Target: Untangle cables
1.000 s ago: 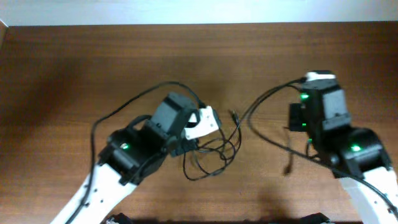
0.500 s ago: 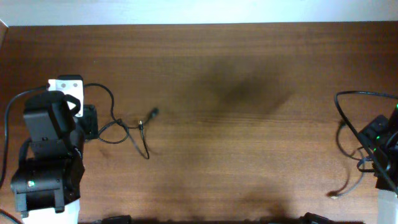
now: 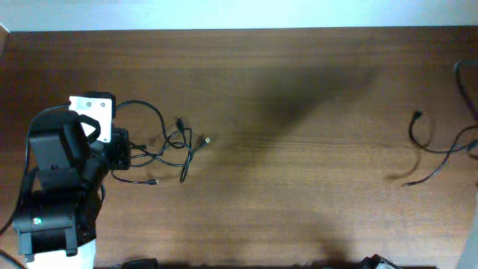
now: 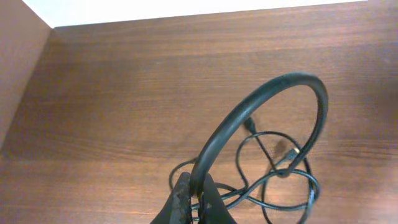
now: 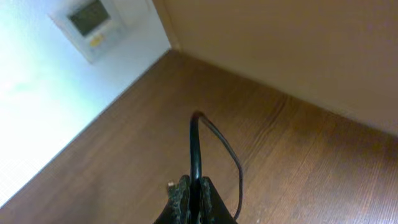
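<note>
Arms wide apart, cables mostly split, I'd judge.
Left gripper (image 4: pixel 194 190) is pinched narrow on the tangled cables (image 3: pixel 168 143) at 9 o'clock of the table (image 3: pixel 299 90). Right gripper (image 5: pixel 193 190) looks clamped on the lone cable (image 3: pixel 433 151) at 3 o'clock, though its fingertips are cropped. Best move: hold low, draw loops toward 3 o'clock slowly, and watch the plug (image 3: pixel 207 140) for snags. No container in view; cables lie on wood.

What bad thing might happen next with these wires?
The left gripper looks pinched shut on the tangled cables; pulling hard may tighten their loops into knots. The cable it holds arches right over them and might snag a plug.
</note>
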You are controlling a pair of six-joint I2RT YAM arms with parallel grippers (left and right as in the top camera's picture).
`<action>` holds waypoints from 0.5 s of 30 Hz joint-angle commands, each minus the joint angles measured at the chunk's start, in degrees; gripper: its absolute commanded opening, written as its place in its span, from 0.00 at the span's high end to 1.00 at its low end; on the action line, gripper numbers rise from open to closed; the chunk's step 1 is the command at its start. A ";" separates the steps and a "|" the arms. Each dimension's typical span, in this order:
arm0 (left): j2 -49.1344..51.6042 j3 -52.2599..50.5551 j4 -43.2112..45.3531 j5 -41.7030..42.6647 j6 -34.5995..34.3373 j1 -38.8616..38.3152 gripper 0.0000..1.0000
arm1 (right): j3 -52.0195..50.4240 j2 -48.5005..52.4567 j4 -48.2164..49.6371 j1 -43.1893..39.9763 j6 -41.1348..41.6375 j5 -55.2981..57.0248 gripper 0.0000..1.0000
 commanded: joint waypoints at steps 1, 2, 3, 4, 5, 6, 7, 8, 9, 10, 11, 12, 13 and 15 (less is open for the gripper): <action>-0.52 0.22 -1.40 2.36 -0.46 0.13 1.00 | 11.69 8.13 0.94 -3.13 -1.40 -14.36 0.96; -0.48 0.22 -1.60 2.36 -0.46 0.13 1.00 | 16.55 11.32 0.94 -4.76 -2.47 -21.57 0.96; -0.42 0.22 -1.60 2.40 -0.48 0.13 1.00 | 21.35 14.23 -0.37 -6.86 -2.34 -28.00 0.96; -0.24 0.22 -1.57 2.89 -0.46 0.13 1.00 | 27.17 17.77 -3.19 -9.66 -1.33 -32.79 0.96; 0.02 0.22 -1.60 4.31 -0.46 0.13 1.00 | 32.22 21.14 -6.80 -12.09 -0.35 -35.63 0.96; 0.20 0.22 -1.57 5.31 -0.48 0.13 1.00 | 36.26 24.30 -10.16 -14.01 -0.35 -37.86 0.96; 0.83 0.22 -1.60 6.38 -0.46 0.13 1.00 | 38.84 27.06 -13.31 -15.39 -0.17 -38.56 0.96; 1.60 0.22 -1.60 7.30 -0.48 0.13 1.00 | 39.67 30.80 -16.28 -16.76 -0.20 -40.44 0.96; 1.99 0.22 -1.60 8.13 -0.48 0.13 1.00 | 39.67 33.48 -18.71 -17.11 -0.96 -41.51 0.96; 2.12 0.22 -1.60 8.13 -0.48 0.13 1.00 | 39.67 37.22 -22.29 -17.09 -4.42 -41.72 0.96; 2.12 0.22 -1.62 8.13 -0.48 0.13 1.00 | 39.67 40.24 -25.49 -17.09 -6.80 -41.13 0.96; 2.12 0.22 -1.86 8.13 -0.48 0.13 1.00 | 39.67 43.58 -29.09 -17.16 -8.66 -39.23 0.96; 2.12 0.22 -2.38 8.13 -0.48 0.13 1.00 | 39.67 45.94 -31.56 -17.18 -9.46 -36.81 0.96; 2.12 0.22 -2.67 8.70 -0.46 0.13 1.00 | 39.65 48.28 -34.10 -17.73 -9.46 -34.99 0.35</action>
